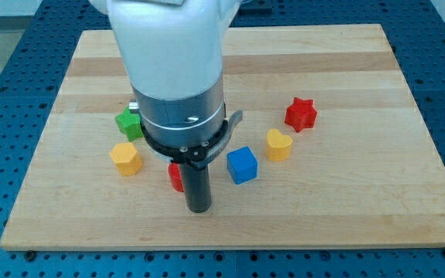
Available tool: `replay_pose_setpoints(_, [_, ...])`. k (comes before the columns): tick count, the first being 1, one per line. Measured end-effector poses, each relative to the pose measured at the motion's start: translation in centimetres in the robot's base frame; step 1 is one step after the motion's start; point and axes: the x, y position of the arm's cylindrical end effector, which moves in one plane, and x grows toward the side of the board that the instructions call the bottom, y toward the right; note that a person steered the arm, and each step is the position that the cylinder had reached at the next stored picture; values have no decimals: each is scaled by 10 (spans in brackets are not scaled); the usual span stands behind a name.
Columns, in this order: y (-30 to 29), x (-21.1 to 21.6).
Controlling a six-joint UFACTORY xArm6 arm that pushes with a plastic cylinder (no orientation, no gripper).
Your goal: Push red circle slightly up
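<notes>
The red circle [175, 177] lies on the wooden board [346, 193], left of the board's middle. Only its left edge shows; the rest is hidden behind my rod. My tip [198, 208] is at the end of the dark rod, just below and right of the red circle, close to it or touching it. The arm's white and grey body covers the board above the circle.
A yellow block [126, 157] lies left of the red circle. A green block [128, 123] sits above it, partly behind the arm. A blue cube [242, 164], a yellow heart [278, 144] and a red star [300, 113] lie to the right.
</notes>
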Motion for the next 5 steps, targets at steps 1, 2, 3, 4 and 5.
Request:
replay_pose_setpoints(1, [-5, 0])
replay_pose_setpoints(2, [-20, 0])
replay_pose_setpoints(3, [-32, 0])
replay_pose_setpoints(4, [-32, -3])
replay_pose_setpoints(5, [-25, -23])
